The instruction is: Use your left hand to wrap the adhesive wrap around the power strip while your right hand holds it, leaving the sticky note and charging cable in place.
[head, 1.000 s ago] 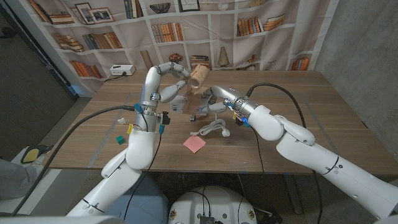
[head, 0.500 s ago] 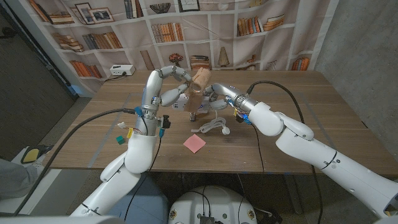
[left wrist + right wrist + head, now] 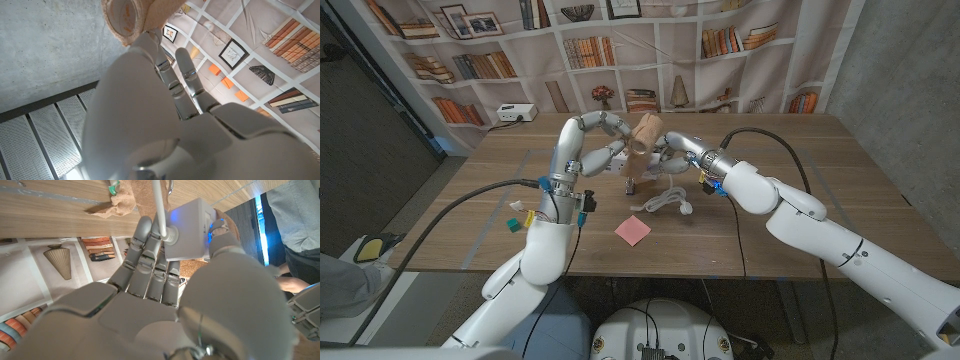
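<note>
Item 1, my left hand (image 3: pixel 603 128): raised above the table (image 3: pixel 840 190), fingers curled round the roll of adhesive wrap (image 3: pixel 642 133); grip firm. Wrist cam shows the roll's tan core end (image 3: pixel 131 17) past my fingertips.

Item 2, adhesive wrap: tan roll, held just above and touching the power strip (image 3: pixel 638 160) area; a tan strip of it hangs down onto the strip. Frayed tan end also seen in right wrist cam (image 3: pixel 119 202).

Item 3, my right hand (image 3: pixel 672 152): clamped on the power strip from the right side. Right wrist cam: fingers (image 3: pixel 150 255) on one face of the white block (image 3: pixel 187 230), thumb on the opposite edge; blue light glowing on the block; white cord leaving it between my fingers.

Item 4, power strip: white, lifted off the table between both hands, approx. centre, far half of table. How much wrap is on it: can't tell.

Item 5, charging cable (image 3: pixel 665 204): white, coiled loosely on the table just nearer me than the power strip.

Item 6, sticky note (image 3: pixel 632 231): pink, flat on the table, nearer me than the cable, apart from it.

Item 7, misc.: white box w/ cord (image 3: pixel 516 113) at far left table corner; person's sleeve (image 3: pixel 295 225) in right wrist cam.
</note>
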Controlling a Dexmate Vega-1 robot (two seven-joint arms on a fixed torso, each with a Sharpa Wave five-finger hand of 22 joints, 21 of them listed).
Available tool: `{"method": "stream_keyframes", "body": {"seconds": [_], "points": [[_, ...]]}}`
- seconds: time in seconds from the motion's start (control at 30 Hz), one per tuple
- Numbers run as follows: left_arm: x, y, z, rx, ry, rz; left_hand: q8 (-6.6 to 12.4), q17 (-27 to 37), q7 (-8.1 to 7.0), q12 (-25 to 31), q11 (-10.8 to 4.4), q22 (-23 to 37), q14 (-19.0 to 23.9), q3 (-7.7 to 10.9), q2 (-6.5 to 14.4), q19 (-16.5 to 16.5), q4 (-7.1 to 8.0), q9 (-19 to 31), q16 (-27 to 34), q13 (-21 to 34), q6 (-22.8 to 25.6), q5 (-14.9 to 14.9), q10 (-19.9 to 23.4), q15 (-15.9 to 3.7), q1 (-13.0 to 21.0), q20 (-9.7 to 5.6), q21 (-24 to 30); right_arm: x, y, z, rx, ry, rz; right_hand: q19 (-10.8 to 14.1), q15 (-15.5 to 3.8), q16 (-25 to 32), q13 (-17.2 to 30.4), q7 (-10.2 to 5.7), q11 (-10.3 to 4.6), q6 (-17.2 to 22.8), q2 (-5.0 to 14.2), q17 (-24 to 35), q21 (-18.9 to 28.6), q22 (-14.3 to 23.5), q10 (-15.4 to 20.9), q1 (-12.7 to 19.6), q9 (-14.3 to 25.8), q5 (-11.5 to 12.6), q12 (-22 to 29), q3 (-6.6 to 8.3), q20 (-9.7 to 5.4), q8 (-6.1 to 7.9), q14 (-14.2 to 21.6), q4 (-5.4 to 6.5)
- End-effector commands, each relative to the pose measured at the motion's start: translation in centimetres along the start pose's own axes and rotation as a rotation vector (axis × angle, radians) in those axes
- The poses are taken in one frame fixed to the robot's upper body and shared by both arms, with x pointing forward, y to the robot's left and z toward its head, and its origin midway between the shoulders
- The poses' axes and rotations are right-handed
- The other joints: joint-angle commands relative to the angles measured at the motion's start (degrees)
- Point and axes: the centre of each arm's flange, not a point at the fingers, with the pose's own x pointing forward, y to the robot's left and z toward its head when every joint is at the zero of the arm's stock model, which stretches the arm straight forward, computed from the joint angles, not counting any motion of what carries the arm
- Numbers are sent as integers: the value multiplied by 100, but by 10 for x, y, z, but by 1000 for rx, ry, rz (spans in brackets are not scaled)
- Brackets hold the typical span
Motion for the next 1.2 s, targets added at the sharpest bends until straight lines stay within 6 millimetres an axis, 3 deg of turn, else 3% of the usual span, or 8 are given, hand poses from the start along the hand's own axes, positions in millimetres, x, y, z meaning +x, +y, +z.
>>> {"method": "stream_keyframes", "body": {"seconds": [0.03, 1.2], "points": [[-8, -10, 1, -4, 14, -18, -31, 3, 13, 4, 0, 18, 2, -10, -11, 10, 16, 24, 12, 4, 21, 24, 13, -23, 49, 13, 15, 4, -7, -11, 8, 8, -6, -14, -689, 15, 437, -507, -738, 571, 813, 11, -19, 13, 766, 767, 23, 42, 49, 222, -478, 32, 488, 48], [-20, -23, -8, -26, 47, -43, -34, 18, 7, 14, -20, 20, 37, 20, -33, -11, 11, 21, -21, 2, 30, 44, 21, -20, 31, 23, 30, 3, -11, -19, 5, 36, -24, -25, -689, 12, 449, -516, -725, 566, 822, 9, -31, 12, 761, 761, 20, 42, 25, 215, -475, 28, 483, 48]]}}
